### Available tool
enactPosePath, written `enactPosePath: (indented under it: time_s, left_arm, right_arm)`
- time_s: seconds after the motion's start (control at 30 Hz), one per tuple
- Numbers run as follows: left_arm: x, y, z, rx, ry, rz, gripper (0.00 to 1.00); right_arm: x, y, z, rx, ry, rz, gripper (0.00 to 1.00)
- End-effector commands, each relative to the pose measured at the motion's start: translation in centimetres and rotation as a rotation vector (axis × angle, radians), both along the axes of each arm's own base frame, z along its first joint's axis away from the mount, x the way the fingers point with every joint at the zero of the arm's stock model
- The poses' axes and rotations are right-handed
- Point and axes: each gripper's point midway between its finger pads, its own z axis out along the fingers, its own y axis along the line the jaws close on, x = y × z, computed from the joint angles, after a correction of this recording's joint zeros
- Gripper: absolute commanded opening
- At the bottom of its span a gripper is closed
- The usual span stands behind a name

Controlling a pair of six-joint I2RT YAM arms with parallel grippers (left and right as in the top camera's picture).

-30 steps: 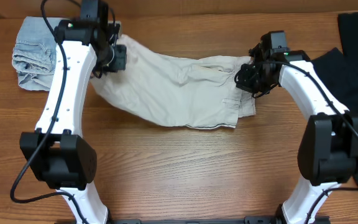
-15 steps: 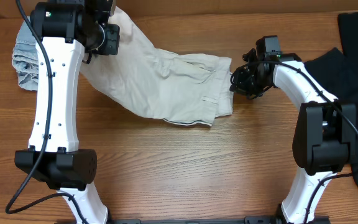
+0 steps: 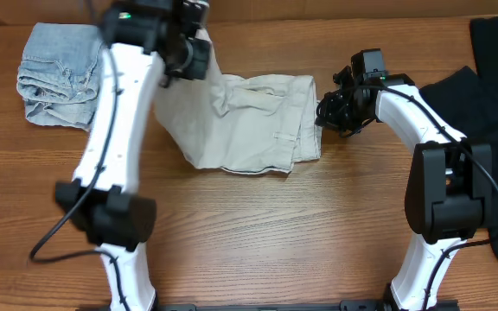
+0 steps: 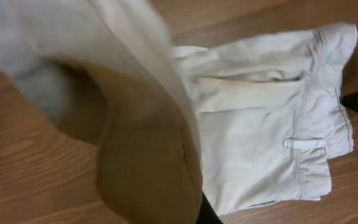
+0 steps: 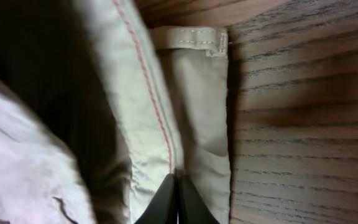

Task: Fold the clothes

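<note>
The front half of the bench (image 3: 275,233) is bare between the two arms and open to a pass from either side. Farther back, the bunched shorts (image 3: 249,121) fill the middle. The left arm (image 3: 111,130) slants across the left side and bars the way between the shorts and the denim (image 3: 54,73) at the back-left corner. The right arm (image 3: 418,112) arcs in to the shorts' right edge, crossing the bare strip before the black garments (image 3: 495,78).

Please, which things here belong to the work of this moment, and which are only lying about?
In work: cream shorts, gripped at both ends by the jaws.
Lying about: denim piece; black garments. These are clothes too, untouched.
</note>
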Motion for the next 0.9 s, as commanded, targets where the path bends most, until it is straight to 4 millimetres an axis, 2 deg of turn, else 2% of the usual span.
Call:
enactPosePath:
  time_s: [0.0, 0.07, 0.13, 0.33, 0.43, 0.47, 0.63, 0.8, 0.83, 0.87]
  left_arm:
    - [0.4, -4.4, -3.3, -0.079, 0.073, -0.061, 0.04]
    - [0.5, -6.6, -4.4, -0.108, 0.082, -0.103, 0.04]
    - [0.6, -8.8, -4.6, -0.137, 0.071, -0.128, 0.04]
    - [0.8, -13.4, -2.9, -0.19, -0.018, -0.176, 0.04]
    - [0.3, -15.4, -2.3, -0.212, -0.04, -0.211, 0.04]
    - [-0.2, -16.8, -2.1, -0.217, -0.049, -0.238, 0.04]
    - [-1.8, -19.4, -2.5, -0.212, -0.042, -0.293, 0.04]
    - [-2.6, -20.9, -3.8, -0.17, -0.036, -0.309, 0.04]
    - [-2.7, -21.2, -4.3, -0.167, -0.028, -0.312, 0.06]
    - [-2.9, -21.4, -4.6, -0.166, -0.018, -0.31, 0.11]
  right_arm:
    - [0.0, 0.3, 0.1, 0.014, -0.002, 0.0, 0.04]
    - [0.1, 0.3, 0.1, 0.014, -0.003, 0.0, 0.04]
    - [0.1, 0.3, 0.1, 0.014, -0.002, -0.003, 0.04]
    - [0.2, 0.3, 0.1, 0.014, -0.008, -0.003, 0.04]
    - [0.3, 0.3, 0.0, 0.015, -0.01, -0.003, 0.04]
    - [0.4, 0.3, -0.2, 0.015, -0.009, -0.003, 0.04]
    - [0.4, 0.3, -0.5, 0.015, -0.002, -0.007, 0.04]
    - [0.8, 0.1, -0.4, 0.021, -0.009, -0.029, 0.04]
    - [1.0, 0.0, -0.3, 0.029, -0.014, -0.034, 0.04]
    - [1.2, -0.1, 0.0, 0.046, -0.019, -0.036, 0.04]
